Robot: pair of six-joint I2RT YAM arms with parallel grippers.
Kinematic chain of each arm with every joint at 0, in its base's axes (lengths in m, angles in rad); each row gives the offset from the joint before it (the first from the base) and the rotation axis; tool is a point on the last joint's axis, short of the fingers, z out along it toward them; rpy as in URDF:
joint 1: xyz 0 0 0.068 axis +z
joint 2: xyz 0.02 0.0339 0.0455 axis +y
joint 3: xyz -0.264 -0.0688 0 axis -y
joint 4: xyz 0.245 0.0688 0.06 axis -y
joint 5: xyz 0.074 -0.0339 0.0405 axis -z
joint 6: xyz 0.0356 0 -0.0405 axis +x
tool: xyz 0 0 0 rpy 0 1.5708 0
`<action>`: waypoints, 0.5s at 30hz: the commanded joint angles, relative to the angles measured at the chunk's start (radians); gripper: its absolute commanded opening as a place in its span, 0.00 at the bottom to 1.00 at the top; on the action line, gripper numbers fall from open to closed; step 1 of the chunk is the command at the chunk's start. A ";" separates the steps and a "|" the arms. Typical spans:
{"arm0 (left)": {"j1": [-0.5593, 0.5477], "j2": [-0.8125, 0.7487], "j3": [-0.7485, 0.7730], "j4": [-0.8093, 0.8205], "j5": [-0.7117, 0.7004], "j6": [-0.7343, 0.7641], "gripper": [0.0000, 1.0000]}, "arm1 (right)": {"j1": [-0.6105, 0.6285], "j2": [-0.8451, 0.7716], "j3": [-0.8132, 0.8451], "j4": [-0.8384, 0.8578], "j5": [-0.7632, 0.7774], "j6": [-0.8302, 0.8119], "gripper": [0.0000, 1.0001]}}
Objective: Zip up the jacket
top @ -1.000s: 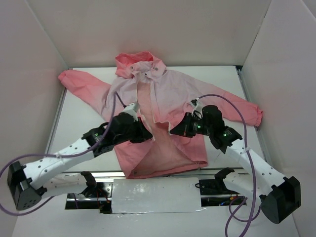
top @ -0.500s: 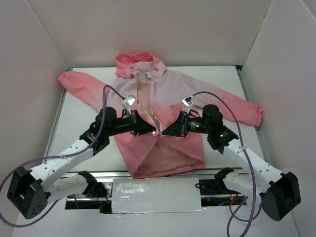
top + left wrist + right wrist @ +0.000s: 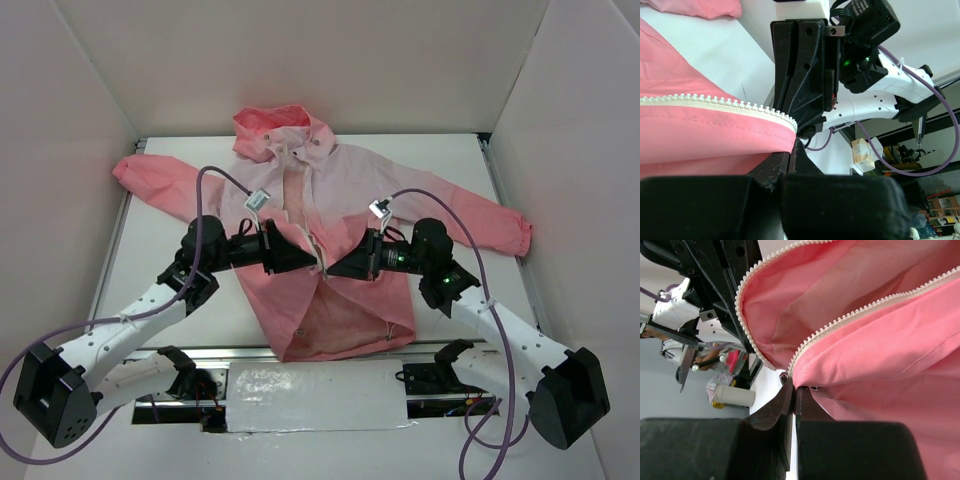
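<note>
Pink jacket lies flat on the white table, hood at the far end, sleeves spread left and right, hem at the near edge. Front is open: the pale lining shows between the two panels, so the white zipper isn't joined yet.

Step in hand, prob.: bringing the two zipper edges together mid-front to start the zip. Left gripper is clamped tight on the left panel's zipper edge. In the left wrist view the row of teeth ends right at its tips. Right gripper is likewise pinched closed on the right panel's edge, w/ teeth running into its tips. The two sets of tips sit just beside each other, nearly touching, and the cloth is lifted off the table there.

Whether a slider is at either pinch: can't tell.

Next move likely needs the two tape ends lined up and seated, w/ one side kept taut while the other feeds in.

Both arms reach in from the near corners, forearms low, wrists turned inward, facing each other.
</note>
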 commanded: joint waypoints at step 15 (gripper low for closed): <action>0.008 -0.070 -0.049 0.118 -0.054 -0.085 0.00 | 0.009 -0.064 -0.041 0.295 -0.037 0.071 0.00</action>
